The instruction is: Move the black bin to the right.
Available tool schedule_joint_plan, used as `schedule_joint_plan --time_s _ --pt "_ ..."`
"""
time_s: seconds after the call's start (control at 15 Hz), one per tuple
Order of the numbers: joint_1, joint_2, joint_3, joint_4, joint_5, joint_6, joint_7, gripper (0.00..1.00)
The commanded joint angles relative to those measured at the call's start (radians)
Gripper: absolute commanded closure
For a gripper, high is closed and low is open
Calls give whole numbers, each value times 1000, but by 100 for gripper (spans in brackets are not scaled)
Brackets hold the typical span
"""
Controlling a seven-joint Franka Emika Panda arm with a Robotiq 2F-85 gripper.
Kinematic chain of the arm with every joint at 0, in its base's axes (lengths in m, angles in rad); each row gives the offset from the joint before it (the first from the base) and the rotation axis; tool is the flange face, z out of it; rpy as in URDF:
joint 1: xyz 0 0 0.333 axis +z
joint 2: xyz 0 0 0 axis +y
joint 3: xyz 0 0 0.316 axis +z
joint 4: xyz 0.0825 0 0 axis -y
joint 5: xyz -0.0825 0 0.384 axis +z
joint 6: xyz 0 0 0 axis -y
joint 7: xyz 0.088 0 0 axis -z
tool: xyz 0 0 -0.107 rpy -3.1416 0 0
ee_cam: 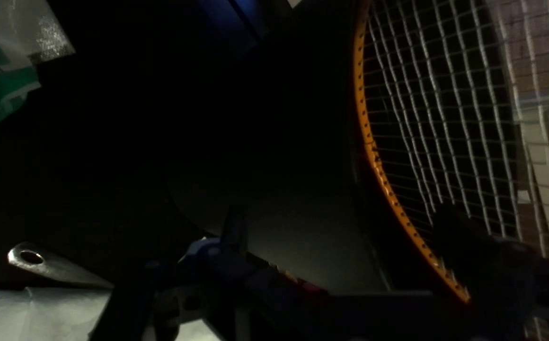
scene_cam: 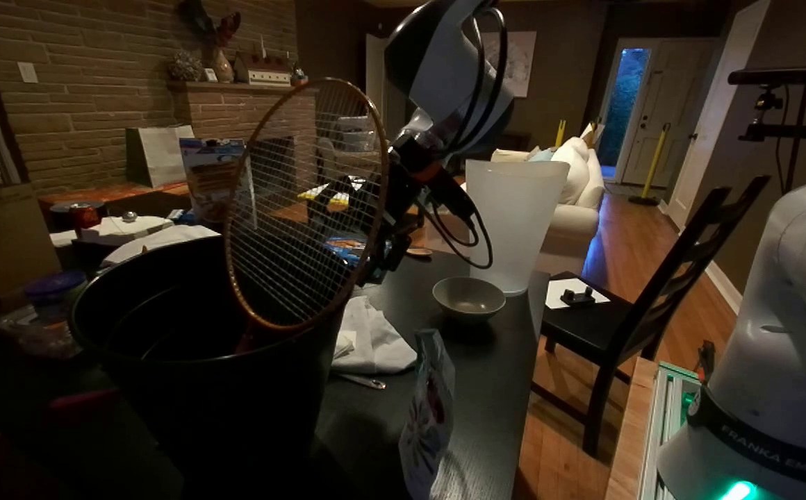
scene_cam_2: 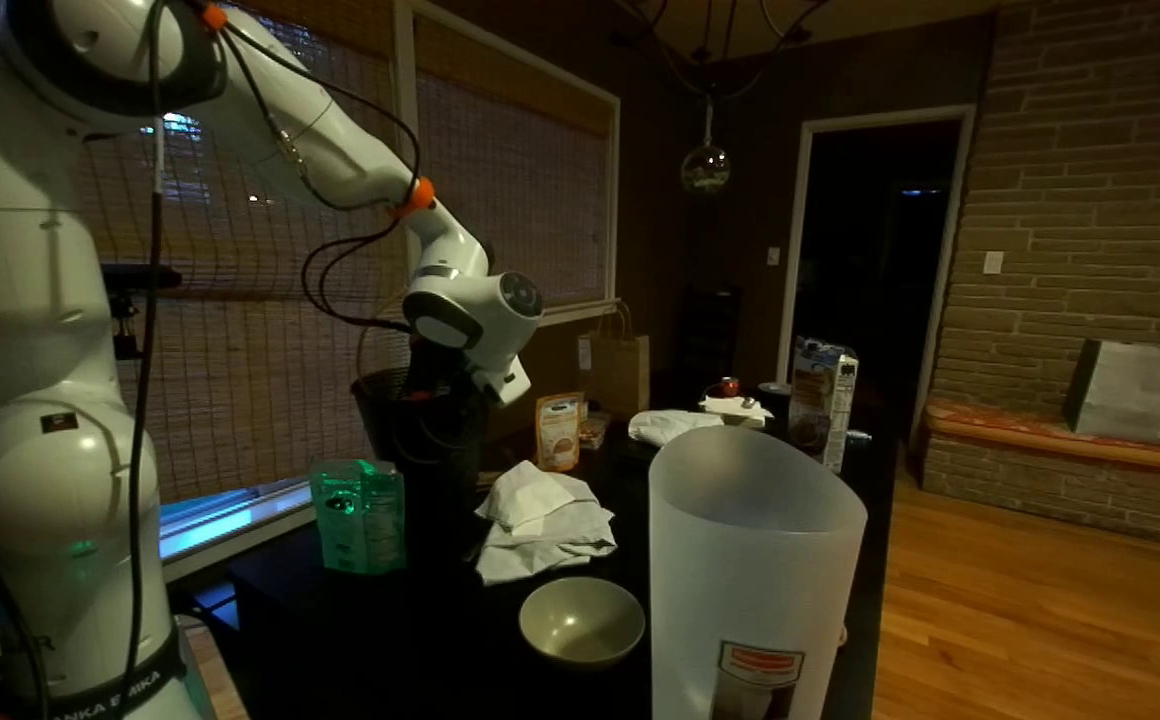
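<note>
Held gripper [ee_cam: 340, 215] with fingers spread wide, seemingly astride rim of black bin [scene_cam: 215, 403]. Found bin upright with long axis vertical, just ahead of fingertips, beside white cloth [scene_cam_2: 545, 528].

In an exterior view, the black bin [scene_cam: 226, 410] is hiding the handle of the racket [scene_cam: 306, 208], and the dark is covering the bin's bottom. In the wrist view, shadow is hiding much of the gripper [ee_cam: 340, 211], and the edge is cutting off the racket.
</note>
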Motion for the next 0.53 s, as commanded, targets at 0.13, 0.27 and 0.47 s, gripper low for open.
schedule_joint_plan --time_s 0.13,0.27,0.47 --pt "46 -40 78 2 -132 79 14 0" --pt "61 -40 106 -2 -228 145 50 0" --pt "80 -34 143 -3 -414 250 148 25"
